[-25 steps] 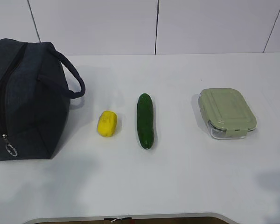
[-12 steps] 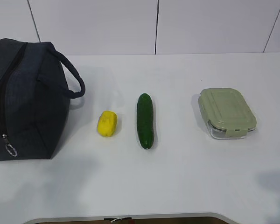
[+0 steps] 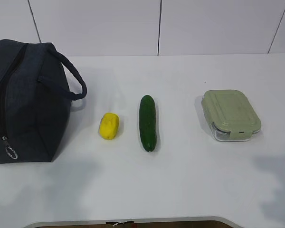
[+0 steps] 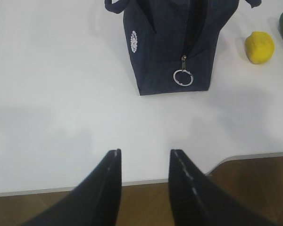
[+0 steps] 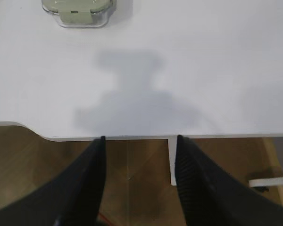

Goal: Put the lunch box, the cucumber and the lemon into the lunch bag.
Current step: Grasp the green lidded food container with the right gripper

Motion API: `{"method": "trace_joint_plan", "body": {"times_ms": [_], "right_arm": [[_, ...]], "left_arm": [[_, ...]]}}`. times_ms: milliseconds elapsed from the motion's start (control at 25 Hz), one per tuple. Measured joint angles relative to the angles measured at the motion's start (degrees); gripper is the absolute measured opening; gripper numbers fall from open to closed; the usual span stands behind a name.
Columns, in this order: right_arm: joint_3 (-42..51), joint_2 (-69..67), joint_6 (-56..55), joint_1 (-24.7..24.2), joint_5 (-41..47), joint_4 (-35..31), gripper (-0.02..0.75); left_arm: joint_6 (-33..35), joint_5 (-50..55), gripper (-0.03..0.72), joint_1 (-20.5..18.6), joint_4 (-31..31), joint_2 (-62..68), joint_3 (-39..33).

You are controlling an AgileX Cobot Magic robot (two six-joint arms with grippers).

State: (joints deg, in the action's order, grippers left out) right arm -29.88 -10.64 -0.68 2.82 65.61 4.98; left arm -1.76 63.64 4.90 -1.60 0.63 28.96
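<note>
The dark navy lunch bag point(image 3: 28, 102) stands at the table's left, zipped, its ring pull point(image 4: 183, 77) hanging at the near end. To its right lie the yellow lemon point(image 3: 109, 125), then the dark green cucumber point(image 3: 147, 122), then the lunch box point(image 3: 230, 115) with its sage-green lid. The left wrist view shows the lunch bag point(image 4: 174, 42) and lemon point(image 4: 260, 47) far ahead of my open, empty left gripper point(image 4: 144, 153), which hovers over the table's near edge. My right gripper point(image 5: 139, 139) is open and empty near that edge, with the lunch box point(image 5: 79, 10) far ahead.
The white table point(image 3: 180, 180) has a curved cut-out in its near edge, and brown floor point(image 5: 132, 183) shows below it. A white panelled wall point(image 3: 156, 26) stands behind. Neither arm shows in the exterior view, only faint shadows at lower left and lower right.
The objects have not moved. The shadow at the table's lower right has grown and spread slightly leftward.
</note>
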Motion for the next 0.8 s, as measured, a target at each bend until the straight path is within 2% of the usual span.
{"method": "trace_joint_plan", "body": {"times_ms": [320,520,800], "right_arm": [[-5.1,-14.1,-5.1,0.0,0.0,-1.2,0.387],[-9.0,-22.9,-5.5,0.0,0.0,-3.8,0.387],[-16.0,-36.4,-5.6,0.0,-0.1,-4.2,0.387]], "left_arm": [[0.0,0.0,0.242,0.0,0.0,0.0,0.0],[0.0,0.0,0.242,0.0,0.0,0.0,0.0],[0.0,0.0,0.242,0.0,0.0,0.0,0.0]]}}
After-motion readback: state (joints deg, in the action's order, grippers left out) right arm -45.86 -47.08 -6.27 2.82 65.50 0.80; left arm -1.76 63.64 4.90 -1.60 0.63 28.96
